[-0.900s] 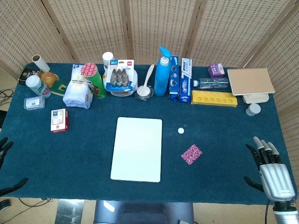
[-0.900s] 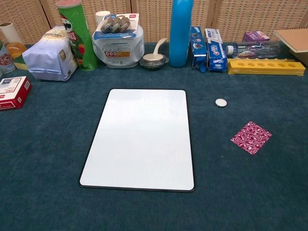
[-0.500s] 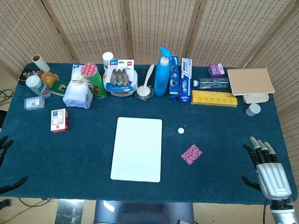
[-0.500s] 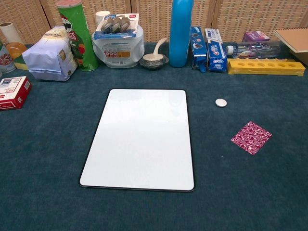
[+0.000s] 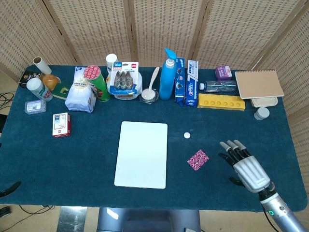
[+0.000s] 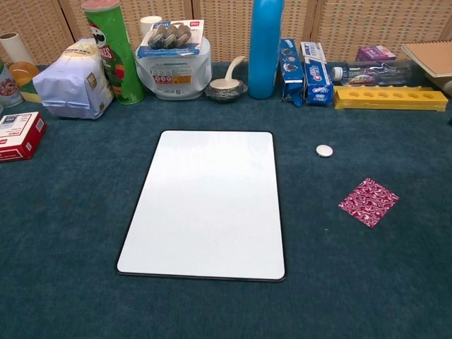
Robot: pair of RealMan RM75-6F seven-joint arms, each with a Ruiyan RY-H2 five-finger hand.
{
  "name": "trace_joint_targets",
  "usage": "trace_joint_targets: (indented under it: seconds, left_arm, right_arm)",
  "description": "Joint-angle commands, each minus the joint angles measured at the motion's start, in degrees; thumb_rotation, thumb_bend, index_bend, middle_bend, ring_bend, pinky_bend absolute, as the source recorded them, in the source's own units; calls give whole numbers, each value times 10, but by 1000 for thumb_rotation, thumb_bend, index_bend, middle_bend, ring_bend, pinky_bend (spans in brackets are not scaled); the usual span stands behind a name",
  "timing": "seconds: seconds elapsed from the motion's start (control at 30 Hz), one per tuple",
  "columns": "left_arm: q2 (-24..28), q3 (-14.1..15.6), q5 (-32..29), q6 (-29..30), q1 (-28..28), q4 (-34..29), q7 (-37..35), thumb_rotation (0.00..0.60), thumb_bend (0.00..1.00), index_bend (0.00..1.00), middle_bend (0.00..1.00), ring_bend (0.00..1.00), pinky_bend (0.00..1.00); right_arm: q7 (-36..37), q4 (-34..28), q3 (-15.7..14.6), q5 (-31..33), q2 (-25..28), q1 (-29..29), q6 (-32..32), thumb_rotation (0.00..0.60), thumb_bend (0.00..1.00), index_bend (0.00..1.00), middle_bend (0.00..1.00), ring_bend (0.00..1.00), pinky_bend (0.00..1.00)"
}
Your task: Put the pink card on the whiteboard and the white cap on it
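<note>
The pink patterned card [image 5: 197, 159] [image 6: 368, 202] lies flat on the blue cloth, right of the whiteboard [image 5: 142, 153] [image 6: 208, 202]. A small white cap [image 5: 186, 136] [image 6: 324, 150] sits on the cloth a little beyond the card. My right hand [image 5: 245, 166] hovers to the right of the card with fingers spread and nothing in it; it touches neither card nor cap. Only a dark fingertip of my left hand [image 5: 9, 187] shows at the left edge of the head view. The chest view shows no hand.
Along the far edge stand a chips can [image 5: 97, 82], a white bag [image 5: 80, 96], a blue bottle [image 5: 167, 75], toothpaste boxes [image 5: 191, 82], a yellow tray [image 5: 221, 102] and a notebook [image 5: 259, 83]. A small red-and-white box [image 5: 61, 124] lies left of the board.
My right hand has moved left from the table's right edge toward the pink card. My left hand has shifted mostly out of view. Card, cap and board have not moved.
</note>
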Motion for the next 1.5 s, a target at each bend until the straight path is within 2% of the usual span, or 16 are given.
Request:
trace_joint_targets:
  seconds: [0.03, 0.13, 0.53, 0.97, 1.5]
  left_arm:
    - [0, 0, -2, -5, -1, -3, 5, 600, 79, 0, 0, 0, 58]
    - [0, -1, -4, -8, -2, -7, 10, 600, 79, 0, 0, 0, 58]
    - [-1, -4, -7, -15, -4, -12, 19, 600, 80, 0, 0, 0, 58]
    - [-7, -6, -11, -23, -6, -18, 37, 600, 79, 0, 0, 0, 58]
    - [-9, -6, -12, -34, -9, -24, 51, 600, 80, 0, 0, 0, 58]
  right_arm:
    - [53, 18, -6, -21, -13, 60, -74, 600, 120, 226, 85, 4, 104]
    - [79, 28, -3, -10, -26, 91, -113, 600, 126, 226, 84, 5, 111]
    - [96, 110, -4, 11, -104, 157, -182, 600, 150, 238, 68, 2, 113]
    - [74, 181, -19, 20, -148, 187, -199, 600, 152, 256, 64, 3, 113]
    - [49, 194, -28, 46, -162, 208, -220, 600, 186, 280, 46, 0, 103]
